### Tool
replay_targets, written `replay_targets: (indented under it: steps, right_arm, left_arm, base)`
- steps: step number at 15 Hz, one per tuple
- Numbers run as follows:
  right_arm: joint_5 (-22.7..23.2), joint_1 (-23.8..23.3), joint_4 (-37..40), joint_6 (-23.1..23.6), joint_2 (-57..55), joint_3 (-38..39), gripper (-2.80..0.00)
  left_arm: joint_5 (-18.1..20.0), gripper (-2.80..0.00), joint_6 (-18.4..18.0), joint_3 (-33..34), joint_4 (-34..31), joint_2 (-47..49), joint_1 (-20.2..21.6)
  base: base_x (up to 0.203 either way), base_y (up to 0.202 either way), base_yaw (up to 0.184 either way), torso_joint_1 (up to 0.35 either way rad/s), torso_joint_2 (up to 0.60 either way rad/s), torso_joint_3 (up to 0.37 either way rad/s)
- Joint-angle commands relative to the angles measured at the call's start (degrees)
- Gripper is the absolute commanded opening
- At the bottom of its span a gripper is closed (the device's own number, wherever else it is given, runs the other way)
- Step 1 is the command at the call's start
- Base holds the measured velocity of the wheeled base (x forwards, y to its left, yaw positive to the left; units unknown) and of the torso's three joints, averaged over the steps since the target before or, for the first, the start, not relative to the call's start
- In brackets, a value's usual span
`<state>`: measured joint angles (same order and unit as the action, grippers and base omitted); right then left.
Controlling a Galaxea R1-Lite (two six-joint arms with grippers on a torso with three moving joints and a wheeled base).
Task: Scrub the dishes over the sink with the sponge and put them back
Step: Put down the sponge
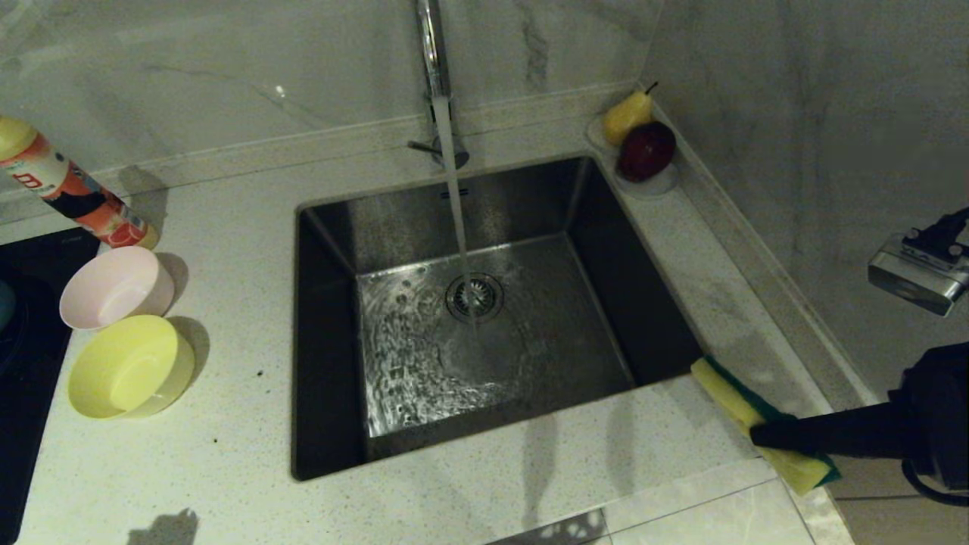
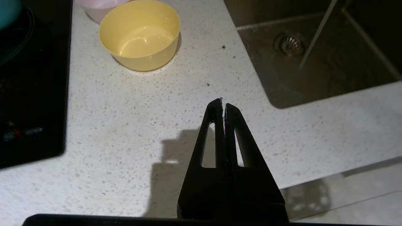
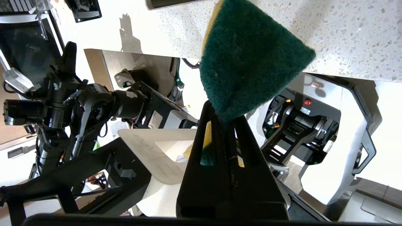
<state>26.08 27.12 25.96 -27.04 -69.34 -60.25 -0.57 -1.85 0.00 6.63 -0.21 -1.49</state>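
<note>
Sponge (image 1: 764, 416) clamped in right gripper (image 3: 224, 117) jaws, near-right of sink (image 1: 484, 318). Left gripper (image 2: 223, 103) jaws shut, empty, over counter (image 2: 141, 119). Next: fetch yellow bowl (image 1: 130, 367), far left.

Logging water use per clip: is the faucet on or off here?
On. A stream falls from the faucet just in front of the drain strainer, and water ripples across the floor of the sink.
</note>
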Motion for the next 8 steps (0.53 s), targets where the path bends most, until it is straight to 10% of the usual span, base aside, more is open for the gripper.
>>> replay_targets:
  steps: [1,8]
  right_arm:
    - [0.1,0.0,0.2,0.0,-0.3,0.1,-2.80]
    - [-7.2,0.1,1.5,8.8,0.2,2.3,-2.80]
  left_arm:
    - [-1.1,-2.80,2.5,2.3,0.1,0.0,0.0]
    - [-0.3,-2.80,-0.2,2.3,0.1,0.0,0.0]
  base:
    - [0.000,0.000,0.000,0.000,0.00,0.000]
    - [0.000,0.000,0.000,0.000,0.00,0.000]
